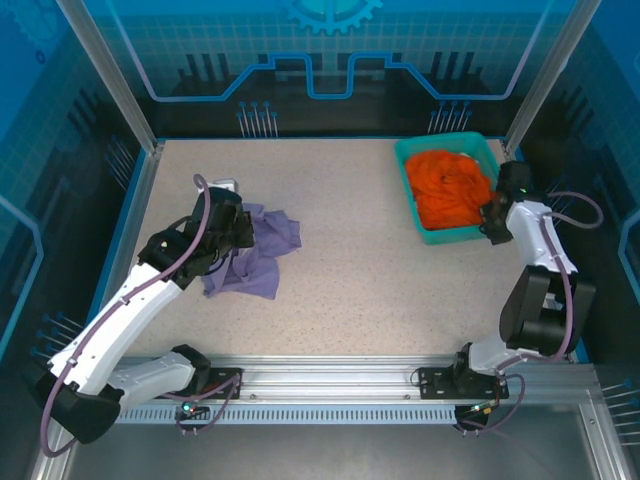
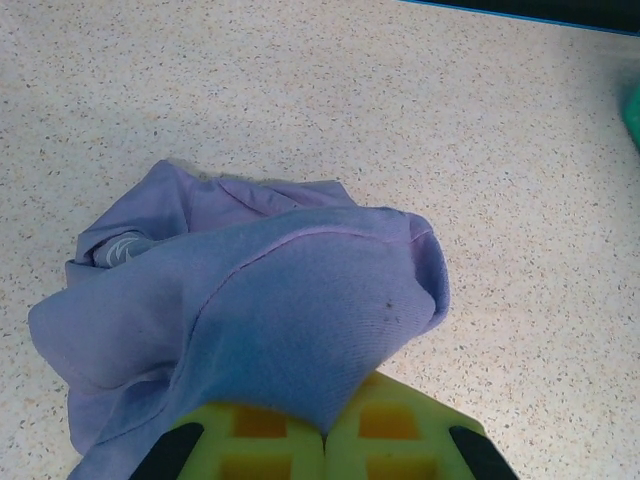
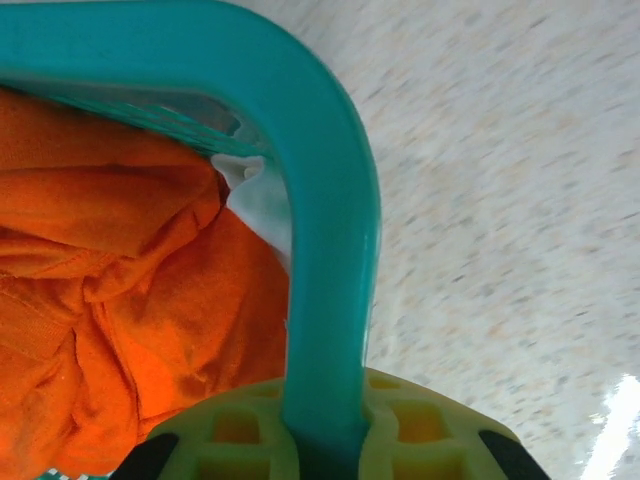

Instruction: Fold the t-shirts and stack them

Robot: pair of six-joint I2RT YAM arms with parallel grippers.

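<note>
Left arm (image 1: pixel 130 300) stretched forward, left claw (image 2: pixel 325 435) clamped tight; right arm (image 1: pixel 540 290) folded upright, right claw (image 3: pixel 325 440) clamped tight

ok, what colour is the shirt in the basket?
The shirt is bright orange, clearest in the right wrist view.

Lavender-purple t-shirt (image 1: pixel 262 246), bright orange t-shirt (image 1: pixel 450 187), teal basket (image 1: pixel 449 237), beige speckled table (image 1: pixel 370 270)

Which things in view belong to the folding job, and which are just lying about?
Belongs to the job:
- lavender-purple fabric t-shirt, crumpled, pinched by the left end effector
- bright orange fabric t-shirt, bunched up

Just there:
- teal plastic basket holding the orange shirt, its rim clamped by the right end effector
- speckled tabletop
</note>
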